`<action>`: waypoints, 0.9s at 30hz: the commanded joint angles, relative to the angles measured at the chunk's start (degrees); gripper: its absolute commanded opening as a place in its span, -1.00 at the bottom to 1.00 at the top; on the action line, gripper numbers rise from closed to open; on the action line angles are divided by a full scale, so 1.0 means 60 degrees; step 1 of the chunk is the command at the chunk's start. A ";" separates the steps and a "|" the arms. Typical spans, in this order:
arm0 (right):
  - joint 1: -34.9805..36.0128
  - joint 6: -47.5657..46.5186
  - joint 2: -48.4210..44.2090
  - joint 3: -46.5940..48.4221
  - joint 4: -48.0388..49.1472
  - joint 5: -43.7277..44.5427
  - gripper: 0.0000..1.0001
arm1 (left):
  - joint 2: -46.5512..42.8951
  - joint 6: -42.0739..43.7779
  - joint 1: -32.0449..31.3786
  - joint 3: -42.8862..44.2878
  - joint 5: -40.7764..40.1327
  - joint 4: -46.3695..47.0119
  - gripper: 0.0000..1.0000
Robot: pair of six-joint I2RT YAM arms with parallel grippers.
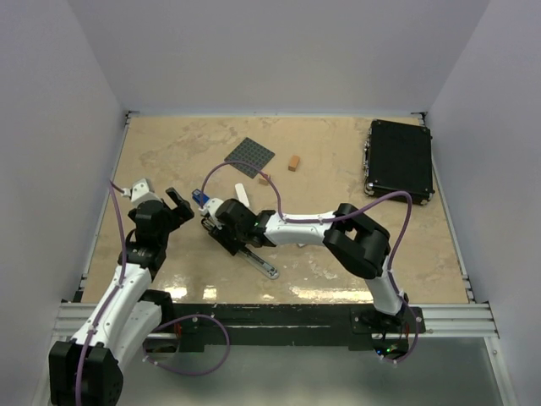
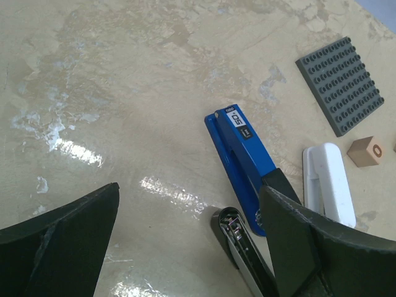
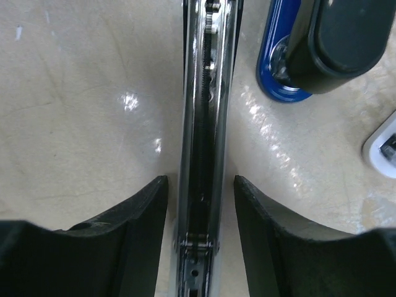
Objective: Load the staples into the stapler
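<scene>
The stapler lies swung open left of the table's middle. Beside a separate blue stapler, its metal magazine rail (image 1: 258, 262) runs toward the front. My right gripper (image 1: 225, 230) is half open and straddles the rail (image 3: 204, 124), with a small gap at each finger. In the right wrist view (image 3: 199, 179) the rail's channel looks dark, with no staples showing. My left gripper (image 1: 173, 207) is open and empty just left of the blue stapler (image 2: 244, 164). A small white stapler lies beside the blue stapler. The grey tray piece is not in view.
A grey studded baseplate (image 1: 251, 157) lies behind the stapler, with two small orange blocks (image 1: 293, 162) (image 1: 264, 179) near it. A black case (image 1: 399, 159) sits at the back right. White walls close in the table on three sides.
</scene>
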 commanded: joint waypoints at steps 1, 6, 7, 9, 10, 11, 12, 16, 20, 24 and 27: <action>-0.0170 -0.0246 -0.0180 0.0178 0.0791 0.0181 -0.12 | 0.0183 -0.0475 0.0080 -0.0307 0.0411 0.0278 1.00; -0.0302 -0.0465 -0.0721 -0.0450 0.1303 -0.0287 -0.48 | 0.0636 -0.0548 0.0095 -0.0892 0.1495 0.1536 1.00; -0.0316 -0.0466 -0.0954 -0.0568 0.1565 -0.0389 -0.61 | 0.0753 -0.0592 0.0095 -0.0923 0.1831 0.1597 1.00; -0.0389 -0.0466 -0.1131 -0.0875 0.1829 -0.0463 -0.74 | 0.1031 -0.0622 0.0095 -0.1025 0.2242 0.1990 1.00; -0.0404 -0.0480 -0.1306 -0.0964 0.2063 -0.0522 -0.79 | 0.1120 -0.0651 0.0095 -0.1069 0.2505 0.2138 1.00; -0.0433 -0.0480 -0.1380 -0.1066 0.2182 -0.0522 -0.82 | 0.1193 -0.0666 0.0095 -0.1084 0.2827 0.2299 1.00; -0.0463 -0.0495 -0.1468 -0.1241 0.2372 -0.0537 -0.87 | 0.1296 -0.0782 0.0095 -0.1099 0.2990 0.2489 1.00; -0.0565 -0.0495 -0.1761 -0.1652 0.2944 -0.0581 -0.91 | 0.1501 -0.0944 0.0095 -0.1230 0.3867 0.3207 1.00; -0.0653 -0.0480 -0.2054 -0.2033 0.3442 -0.0917 -0.92 | 0.1852 -0.1076 0.0095 -0.1406 0.4572 0.3910 1.00; -0.0683 -0.0495 -0.2376 -0.2384 0.3924 -0.1122 -0.92 | 0.2364 -0.1368 0.0095 -0.1626 0.4939 0.4715 1.00; -0.0683 -0.0539 -0.2494 -0.2575 0.4145 -0.1240 -0.92 | 0.2570 -0.1529 0.0080 -0.1670 0.5071 0.5170 1.00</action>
